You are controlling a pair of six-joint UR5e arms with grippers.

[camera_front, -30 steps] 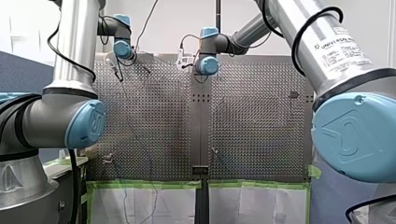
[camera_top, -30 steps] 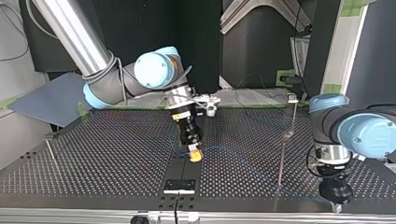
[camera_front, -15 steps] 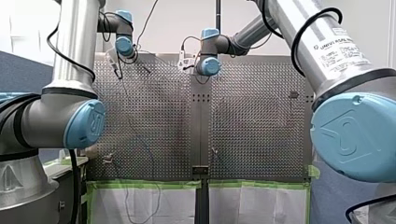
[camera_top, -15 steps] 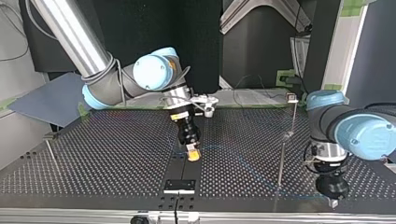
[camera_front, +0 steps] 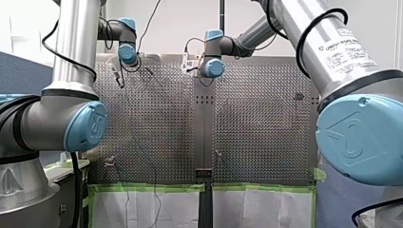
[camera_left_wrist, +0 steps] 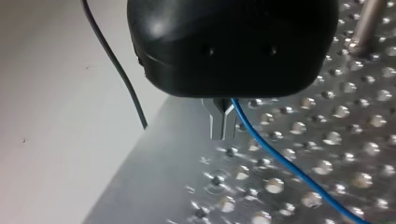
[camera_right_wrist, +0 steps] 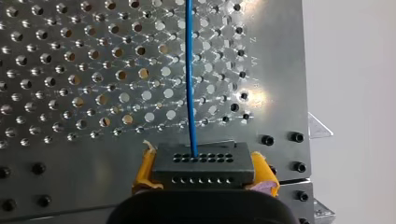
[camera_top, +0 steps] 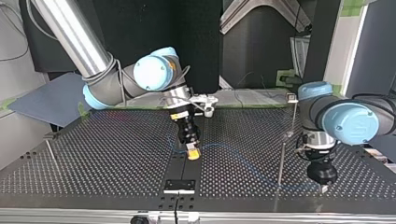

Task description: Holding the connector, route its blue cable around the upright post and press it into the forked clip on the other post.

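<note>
Pinching the connector [camera_right_wrist: 201, 163] between its yellow pads [camera_right_wrist: 145, 170], the right gripper [camera_right_wrist: 205, 175] hangs low over the middle of the table [camera_top: 93, 154]. The blue cable [camera_right_wrist: 190, 74] leaves the connector, sags across the holes and passes the foot of the post [camera_top: 281, 161]. It reaches the left gripper [camera_left_wrist: 222, 122], whose metal fingers are apart just beside it near the table's edge.

blue cable [camera_right_wrist: 190, 70], dark connector [camera_right_wrist: 203, 168], silver perforated table [camera_right_wrist: 70, 93]
</note>
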